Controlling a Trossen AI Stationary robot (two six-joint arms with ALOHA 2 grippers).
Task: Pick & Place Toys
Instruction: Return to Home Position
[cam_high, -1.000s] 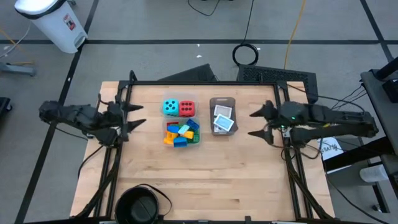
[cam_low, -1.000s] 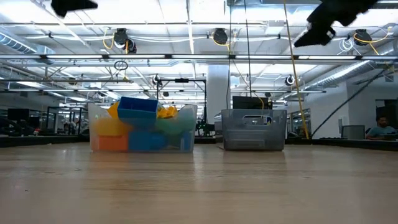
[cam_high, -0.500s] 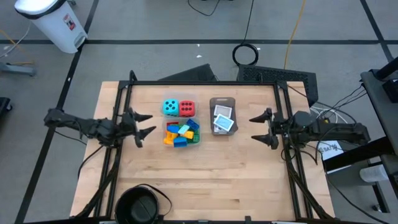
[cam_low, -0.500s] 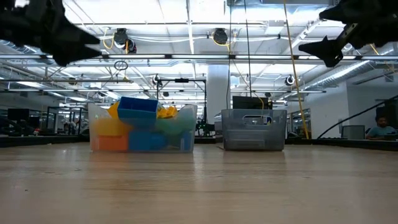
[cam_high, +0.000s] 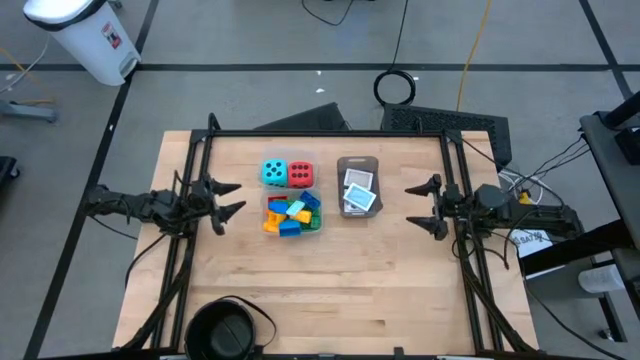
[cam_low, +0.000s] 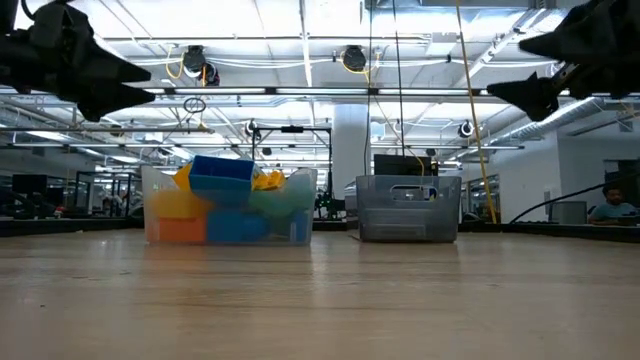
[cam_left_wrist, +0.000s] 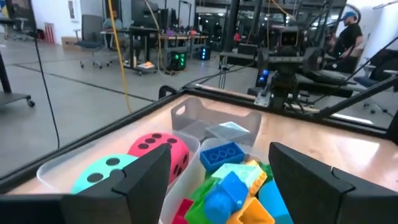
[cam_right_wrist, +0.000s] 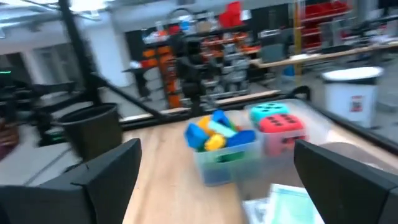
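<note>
A teal die (cam_high: 273, 172) and a red die (cam_high: 299, 174) sit in a clear tub at the table's middle. Beside it, a second clear tub (cam_high: 292, 214) holds several coloured bricks (cam_left_wrist: 233, 180). White blue-printed cards (cam_high: 359, 190) lie in a grey tray (cam_low: 408, 210). My left gripper (cam_high: 238, 197) hangs open above the table just left of the tubs, pointing level at them. My right gripper (cam_high: 410, 205) hangs open right of the grey tray, pointing level toward it. Neither has anything between its fingers.
A round black bin (cam_high: 225, 335) stands at the table's near left corner. Black frame rails (cam_high: 190, 250) run along both side edges of the table. Bare wood (cam_high: 340, 290) spreads between the tubs and the near edge.
Both arms have sunk toward the table. My right gripper has tipped up from slanting downward to about level. Both grippers stay open, and the toys have not moved.
</note>
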